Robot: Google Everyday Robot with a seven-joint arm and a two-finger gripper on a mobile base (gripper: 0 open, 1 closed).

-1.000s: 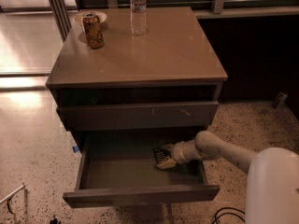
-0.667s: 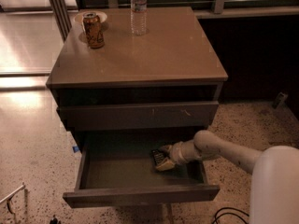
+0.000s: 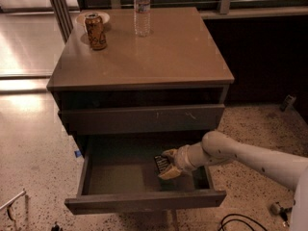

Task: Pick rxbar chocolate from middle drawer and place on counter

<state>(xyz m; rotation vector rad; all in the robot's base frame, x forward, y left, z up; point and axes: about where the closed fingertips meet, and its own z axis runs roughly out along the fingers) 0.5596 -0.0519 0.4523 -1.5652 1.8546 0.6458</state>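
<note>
1. The gripper reaches down into the right side of the open middle drawer, because the rxbar chocolate is there.
2. The bar sits right at the gripper's tip. I cannot tell whether the gripper is clamped on it or only around it.
3. On the bench above, the orange can and water bottle stand at the rear left, so the near right looks best for placing.
</note>
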